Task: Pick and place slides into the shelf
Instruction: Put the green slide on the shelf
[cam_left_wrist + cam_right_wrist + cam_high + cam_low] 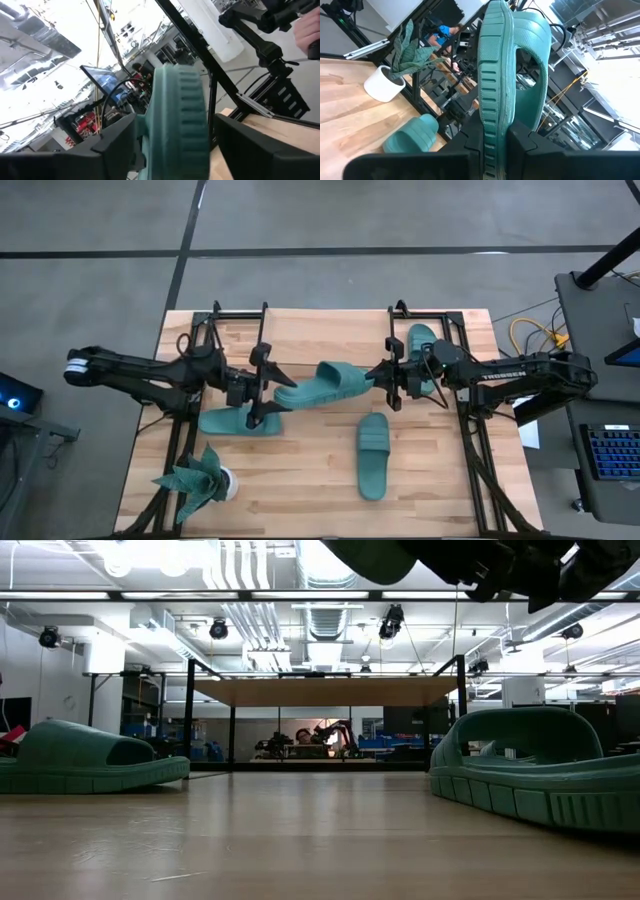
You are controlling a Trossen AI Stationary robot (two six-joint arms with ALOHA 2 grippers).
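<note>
So basically there's one sandal (325, 383) hanging in the air between the two arms, above the middle of the table (300, 480). Its long axis runs straight across, from one gripper to the other, and it's turned up on edge.

The right gripper (387, 380) is clamped on the end nearest it; in the right wrist view the sole edge sits pinched tight between the fingers. The left gripper (262, 383) is at the opposite end with a finger on each side of it, but there are gaps between the pads and the rubber in the left wrist view, so I'd call that one apart, not gripping. My read is this is a handover, and the whole thing turns on the sandal staying lined up between those open left fingers.

Count: four sandals. The one in the air, one flat on the table just under the left gripper (235, 420), one lying lengthwise toward the front right (373, 455), and one partly hidden behind the right arm near the far edge (420, 340). One shelf (325, 692), nothing visible on top, but a person, robot arms and blue equipment visible under it from the low view. One potted plant (200, 480) at the front left corner.
</note>
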